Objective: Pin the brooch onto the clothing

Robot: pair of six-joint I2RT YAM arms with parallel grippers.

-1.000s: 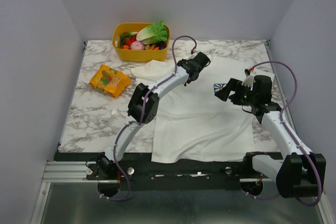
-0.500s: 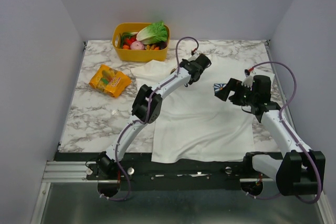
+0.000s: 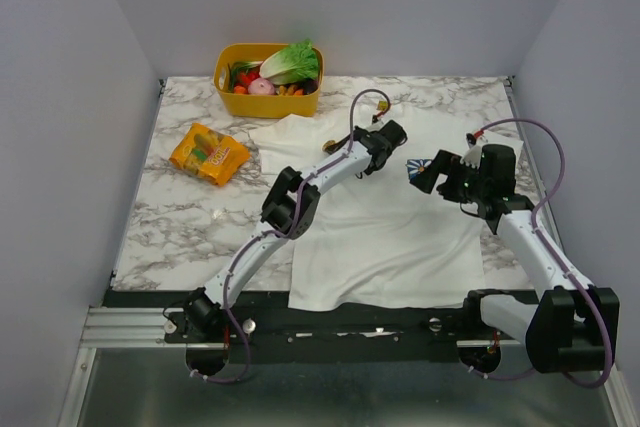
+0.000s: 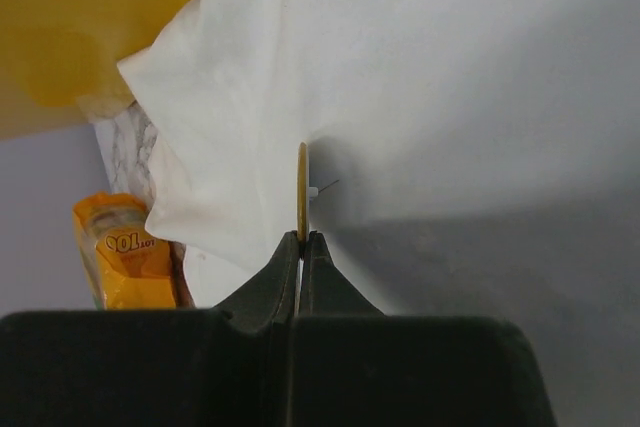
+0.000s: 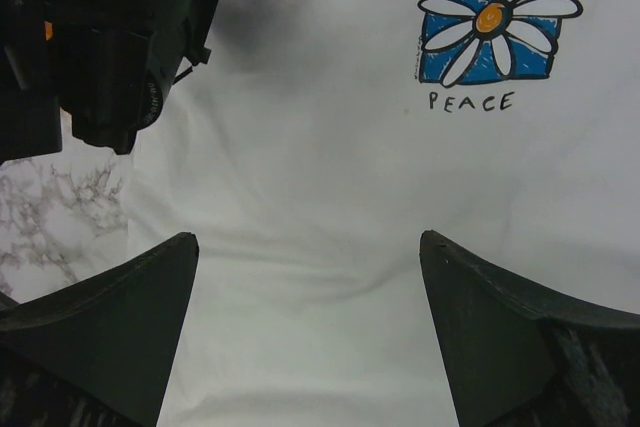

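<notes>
- Left end effector [image 4: 301, 238] pinches the brooch [image 4: 302, 192] edge-on at frame centre, long axis vertical, pin facing right, over the clothing [image 4: 450, 67].
- Right end effector [image 5: 307, 239] hovers spread, farther off.

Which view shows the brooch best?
Left wrist: the brooch stands edge-on, pinched in the left gripper, with the T-shirt behind it. Top external: too small to make out. Right wrist: not visible.

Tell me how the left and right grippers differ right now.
The left gripper is shut, pinching the brooch edge-on; the right gripper is wide open and empty. The left faces the T-shirt's rumpled edge; the right faces its flower print. Both hover over the shirt.
</notes>
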